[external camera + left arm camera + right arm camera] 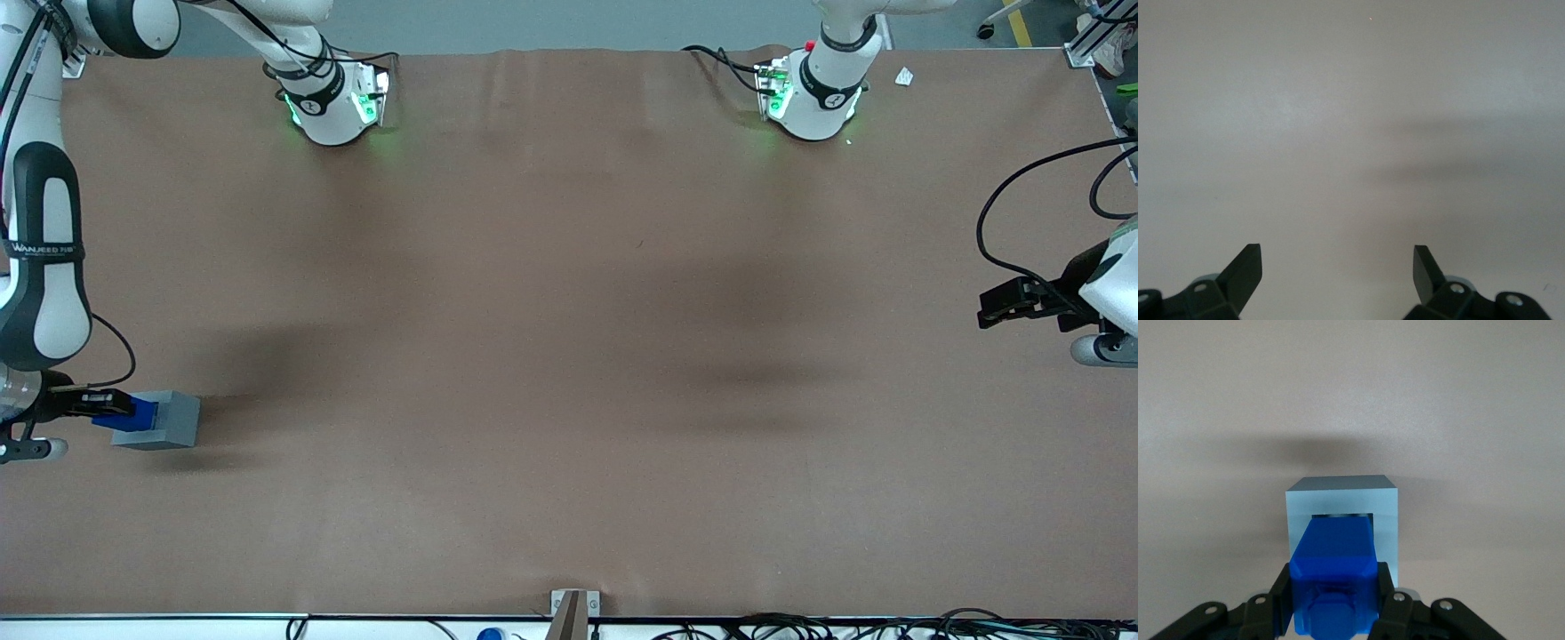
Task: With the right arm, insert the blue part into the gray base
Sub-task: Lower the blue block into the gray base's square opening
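The gray base [169, 421] lies on the brown table at the working arm's end, its recess facing the gripper. My right gripper [120, 407] is above it and is shut on the blue part [133, 415]. In the right wrist view the blue part [1335, 570] sits between the black fingers [1279, 593], and its front end reaches into the square recess of the gray base [1341, 500].
The brown table [569, 356] stretches wide toward the parked arm's end. The two arm bases [333, 98] with green lights stand at the edge farthest from the front camera. A small bracket [569, 609] sits at the near edge.
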You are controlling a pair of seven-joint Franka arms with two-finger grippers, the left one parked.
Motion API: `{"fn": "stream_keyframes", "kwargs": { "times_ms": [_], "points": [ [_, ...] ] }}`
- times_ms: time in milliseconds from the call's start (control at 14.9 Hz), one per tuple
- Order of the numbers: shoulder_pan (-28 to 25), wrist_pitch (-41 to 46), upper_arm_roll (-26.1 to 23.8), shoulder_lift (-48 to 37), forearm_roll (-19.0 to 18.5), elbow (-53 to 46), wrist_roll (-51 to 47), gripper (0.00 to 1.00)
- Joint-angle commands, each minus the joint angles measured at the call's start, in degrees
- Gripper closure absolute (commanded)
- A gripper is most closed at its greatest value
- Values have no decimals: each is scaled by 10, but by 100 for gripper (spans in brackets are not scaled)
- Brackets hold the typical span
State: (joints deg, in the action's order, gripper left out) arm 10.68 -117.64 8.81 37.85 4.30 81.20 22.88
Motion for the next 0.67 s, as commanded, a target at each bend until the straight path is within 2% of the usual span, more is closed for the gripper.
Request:
{"fn": "stream_keyframes", "kwargs": {
  "times_ms": [0,604],
  "points": [
    [-3,5,6,4,8,-4,10,98],
    [-3,-21,6,5,10,11,11,98]
  ]
}}
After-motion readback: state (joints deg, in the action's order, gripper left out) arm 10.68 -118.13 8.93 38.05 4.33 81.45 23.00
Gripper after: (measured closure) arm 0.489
